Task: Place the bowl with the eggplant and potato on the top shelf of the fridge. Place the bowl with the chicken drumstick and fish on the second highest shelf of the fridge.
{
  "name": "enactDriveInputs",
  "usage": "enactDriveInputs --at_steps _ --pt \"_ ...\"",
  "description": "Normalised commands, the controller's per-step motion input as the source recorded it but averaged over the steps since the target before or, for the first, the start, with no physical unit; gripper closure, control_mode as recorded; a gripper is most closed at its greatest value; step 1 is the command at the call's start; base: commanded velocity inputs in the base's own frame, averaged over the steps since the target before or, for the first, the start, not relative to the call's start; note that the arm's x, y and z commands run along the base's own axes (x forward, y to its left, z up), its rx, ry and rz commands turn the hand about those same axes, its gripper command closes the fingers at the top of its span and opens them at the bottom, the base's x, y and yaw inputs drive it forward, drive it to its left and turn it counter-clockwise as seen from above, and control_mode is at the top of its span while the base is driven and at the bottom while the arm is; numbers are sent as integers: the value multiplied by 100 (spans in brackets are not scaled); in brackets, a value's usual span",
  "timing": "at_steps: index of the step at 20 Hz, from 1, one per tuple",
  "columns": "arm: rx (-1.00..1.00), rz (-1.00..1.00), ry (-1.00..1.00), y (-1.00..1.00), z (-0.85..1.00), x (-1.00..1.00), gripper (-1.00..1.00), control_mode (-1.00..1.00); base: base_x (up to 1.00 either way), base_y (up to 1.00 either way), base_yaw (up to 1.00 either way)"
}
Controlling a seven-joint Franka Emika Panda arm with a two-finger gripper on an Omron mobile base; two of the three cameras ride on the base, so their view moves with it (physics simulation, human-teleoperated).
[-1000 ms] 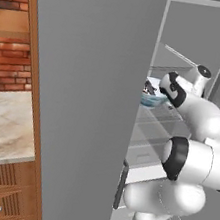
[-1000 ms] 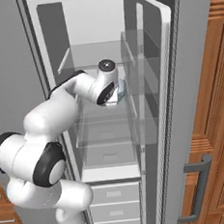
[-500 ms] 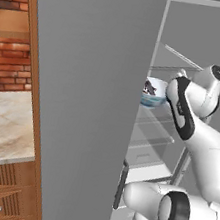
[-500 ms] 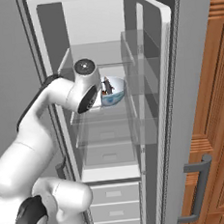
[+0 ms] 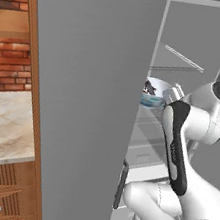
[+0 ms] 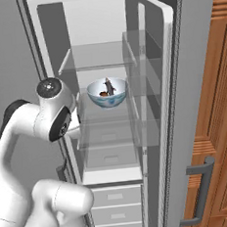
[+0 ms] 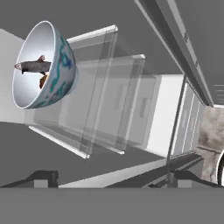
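Pale blue bowl (image 6: 108, 95) (fish (image 6: 108, 86) and drumstick (image 6: 103, 93) inside) is sitting on a fridge (image 6: 188, 54) shelf; pincer (image 7: 111, 177) is standing spread, gripping nothing

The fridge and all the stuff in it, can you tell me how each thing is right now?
Fridge: door open.
Top shelf: bare, nothing on it.
Blue bowl: upright on the second highest shelf, not held.
Fish: inside the bowl.
Chicken drumstick: inside the bowl, beside the fish.
Gripper: jaws open, apart from the bowl.
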Motion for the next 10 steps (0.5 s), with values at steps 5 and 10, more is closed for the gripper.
enactDriveInputs --at_steps 5,10 --pt "-18 56 4 1 15 -100 -100 -100 0 0 0" --pt "-11 27 -1 11 4 -33 -100 -100 0 0 0"
